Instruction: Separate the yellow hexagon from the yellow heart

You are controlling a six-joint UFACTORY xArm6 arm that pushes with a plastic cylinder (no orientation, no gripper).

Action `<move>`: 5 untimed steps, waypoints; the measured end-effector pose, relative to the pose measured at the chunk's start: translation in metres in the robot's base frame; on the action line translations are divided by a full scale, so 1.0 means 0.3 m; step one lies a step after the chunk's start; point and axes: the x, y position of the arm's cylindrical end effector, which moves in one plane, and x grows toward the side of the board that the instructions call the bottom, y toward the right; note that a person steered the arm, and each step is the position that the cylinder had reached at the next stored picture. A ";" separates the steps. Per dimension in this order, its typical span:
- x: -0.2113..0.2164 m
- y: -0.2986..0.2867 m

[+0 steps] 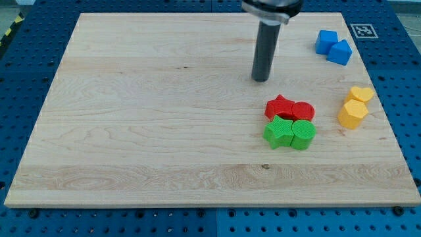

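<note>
My tip [262,79], a bare rod holding nothing, stands well left of the yellow hexagon [352,114] and yellow heart [360,93], which seemingly touch.

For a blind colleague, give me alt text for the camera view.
My tip rests on a wooden board, above a red-and-green block cluster. The yellow hexagon and yellow heart touch at the view's right; two blue blocks sit top right.
</note>
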 end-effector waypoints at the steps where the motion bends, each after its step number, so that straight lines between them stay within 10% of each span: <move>1: -0.013 0.109; 5: -0.073 0.357</move>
